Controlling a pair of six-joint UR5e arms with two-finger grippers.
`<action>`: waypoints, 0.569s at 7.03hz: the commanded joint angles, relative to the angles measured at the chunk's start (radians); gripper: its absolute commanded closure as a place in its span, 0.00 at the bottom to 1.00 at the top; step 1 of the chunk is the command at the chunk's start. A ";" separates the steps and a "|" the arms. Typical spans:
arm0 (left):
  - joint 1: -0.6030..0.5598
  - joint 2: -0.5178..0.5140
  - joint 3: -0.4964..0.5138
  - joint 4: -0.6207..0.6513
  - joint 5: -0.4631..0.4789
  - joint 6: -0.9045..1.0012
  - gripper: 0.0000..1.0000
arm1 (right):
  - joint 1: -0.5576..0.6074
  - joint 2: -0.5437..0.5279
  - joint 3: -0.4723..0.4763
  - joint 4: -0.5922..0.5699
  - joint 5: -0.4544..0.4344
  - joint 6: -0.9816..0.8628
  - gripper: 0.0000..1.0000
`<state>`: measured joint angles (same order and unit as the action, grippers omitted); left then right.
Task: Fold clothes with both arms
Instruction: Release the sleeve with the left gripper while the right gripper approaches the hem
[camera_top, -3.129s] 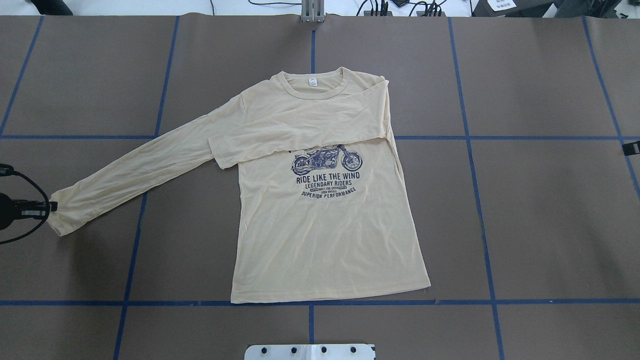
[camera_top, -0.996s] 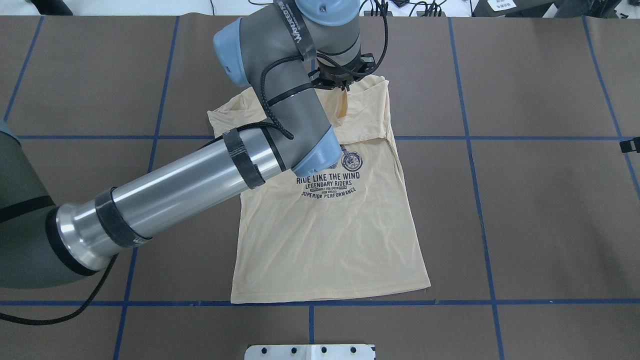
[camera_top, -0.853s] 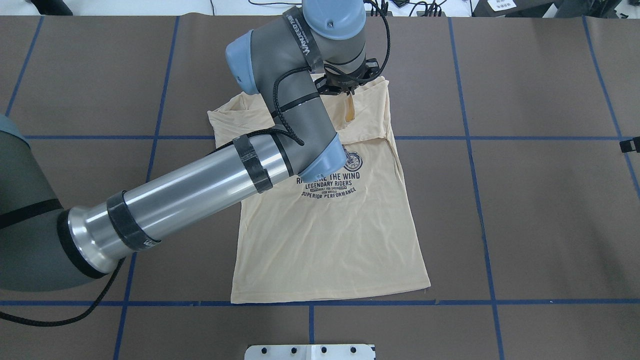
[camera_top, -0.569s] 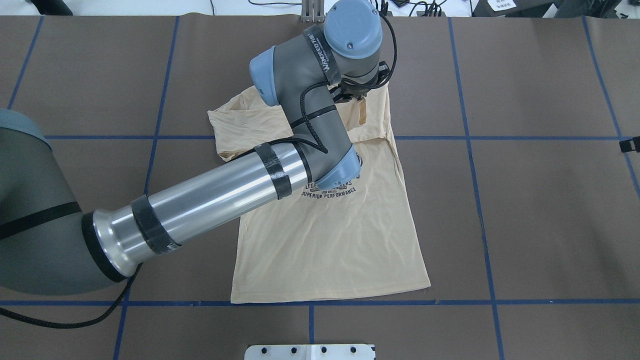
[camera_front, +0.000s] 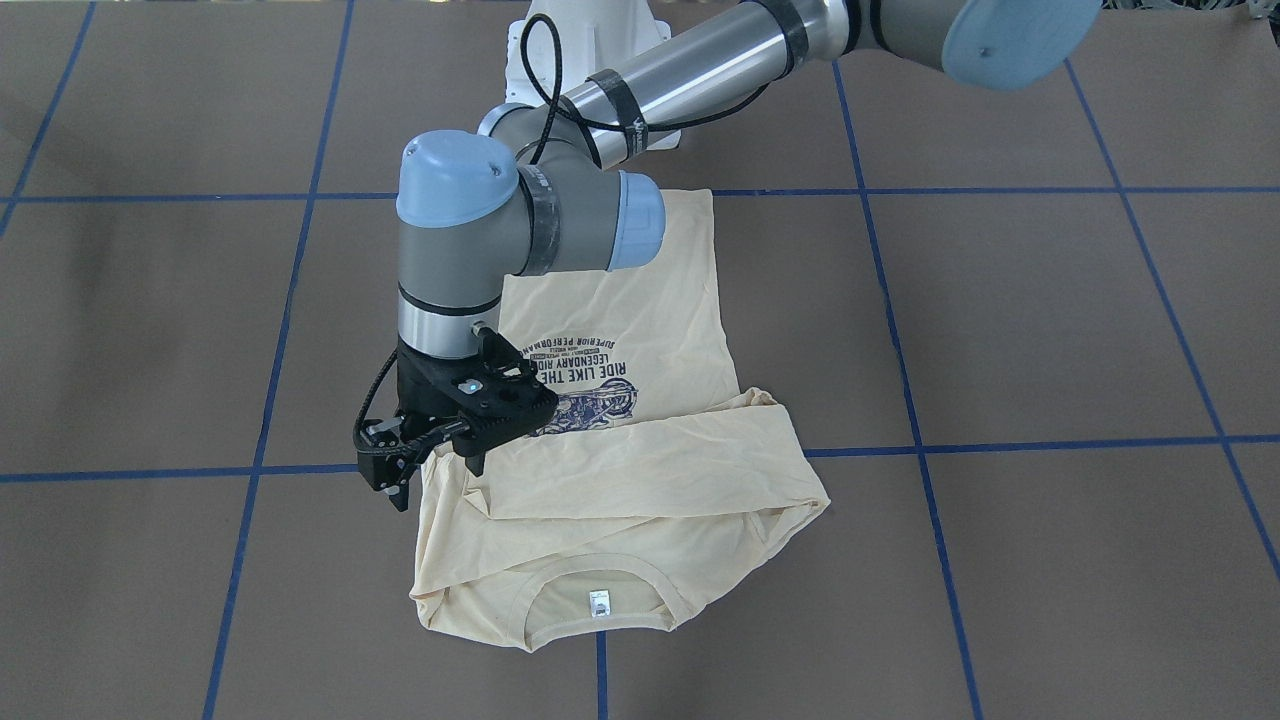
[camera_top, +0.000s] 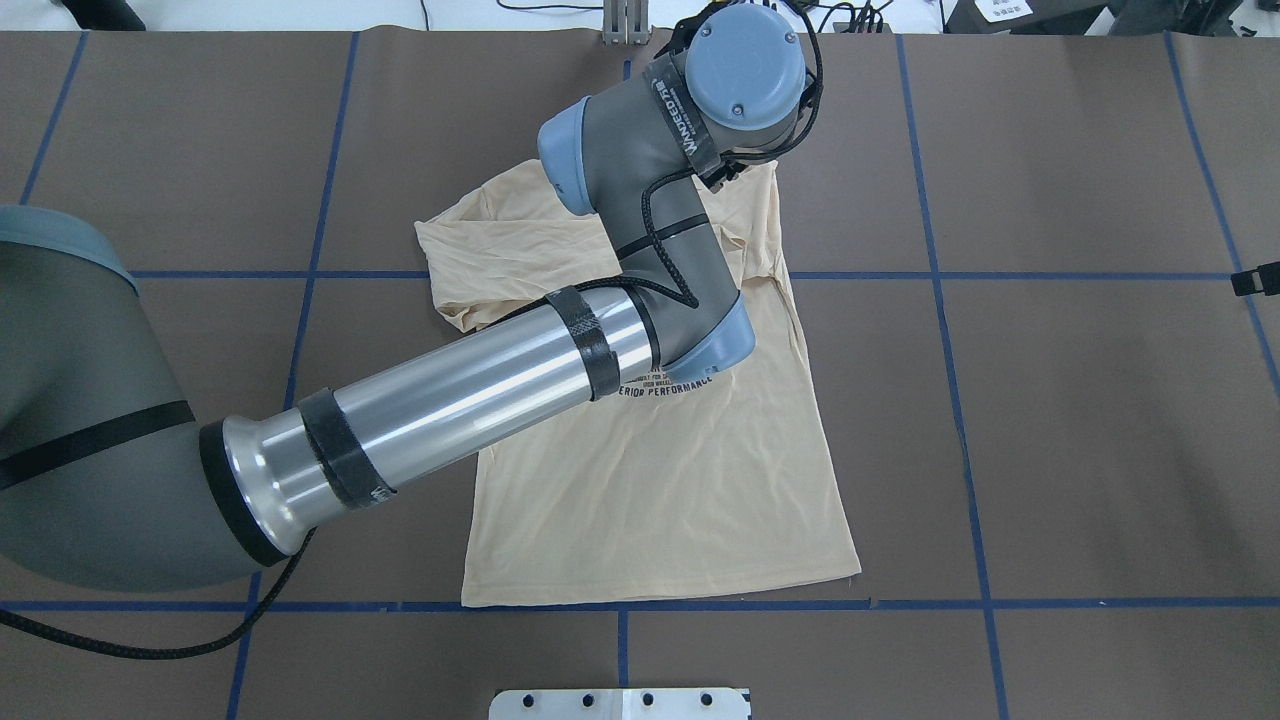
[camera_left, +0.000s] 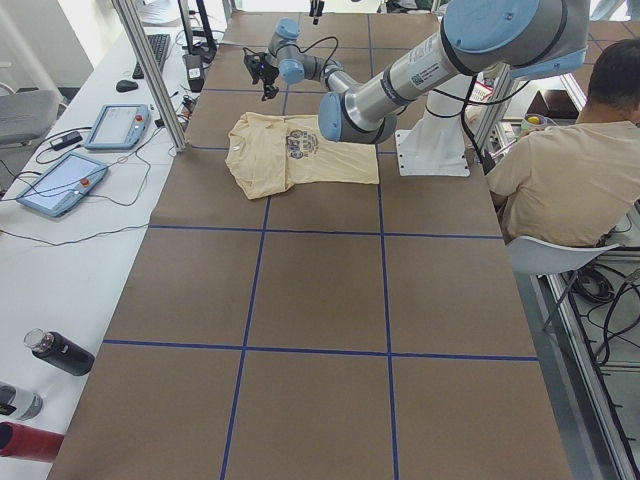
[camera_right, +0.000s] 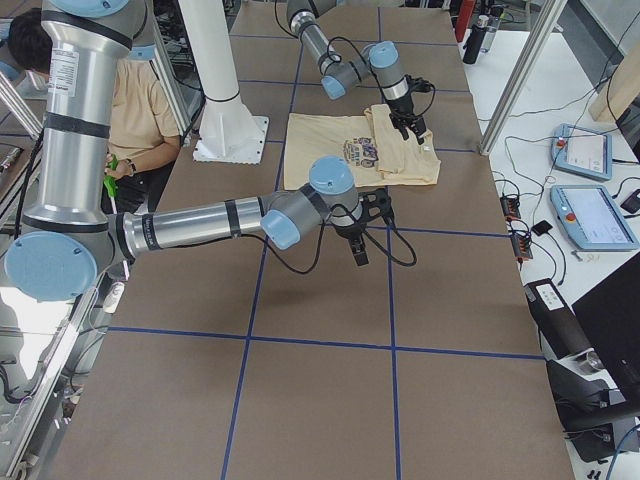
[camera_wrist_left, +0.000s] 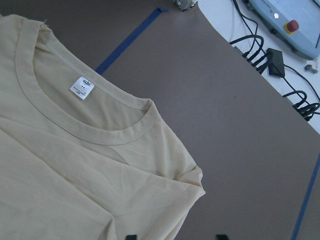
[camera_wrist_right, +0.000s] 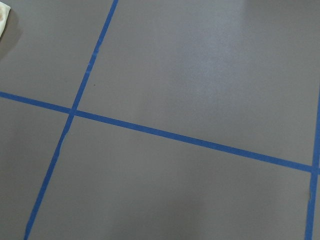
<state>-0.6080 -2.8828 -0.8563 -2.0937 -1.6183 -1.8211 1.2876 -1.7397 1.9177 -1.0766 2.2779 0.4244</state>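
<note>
The brown table (camera_top: 1100, 450), crossed by blue tape lines (camera_top: 1000, 604), bears the T-shirt (camera_top: 650, 500). It is spread flat at the middle, hem toward my white pedestal (camera_left: 432, 150), collar toward the far edge, sleeves folded across the chest. Tablets (camera_left: 60, 183) and a dark bottle (camera_left: 60, 352) lie on the white bench alongside. A seated person (camera_left: 575, 170) is beside the pedestal.

From overhead my left arm (camera_top: 460, 390) covers most of the print. It stretches over the shirt, wrist pointing down. My left pincer (camera_front: 436, 476) hangs spread, gripping nothing, above the shoulder beside the neck label (camera_wrist_left: 82, 87). My right arm (camera_right: 200, 225) reaches low over bare table, well apart from the shirt. My right pincer (camera_right: 358, 250) is spread wide.
</note>
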 joint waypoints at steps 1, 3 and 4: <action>0.005 0.177 -0.245 0.024 -0.113 0.243 0.00 | -0.010 0.031 0.007 0.006 0.002 0.125 0.00; 0.002 0.456 -0.602 0.110 -0.130 0.453 0.00 | -0.100 0.045 0.033 0.078 -0.015 0.300 0.00; 0.004 0.597 -0.773 0.151 -0.141 0.515 0.00 | -0.172 0.048 0.081 0.080 -0.064 0.394 0.00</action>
<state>-0.6049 -2.4512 -1.4243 -1.9937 -1.7465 -1.3968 1.1913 -1.6969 1.9545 -1.0125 2.2559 0.7055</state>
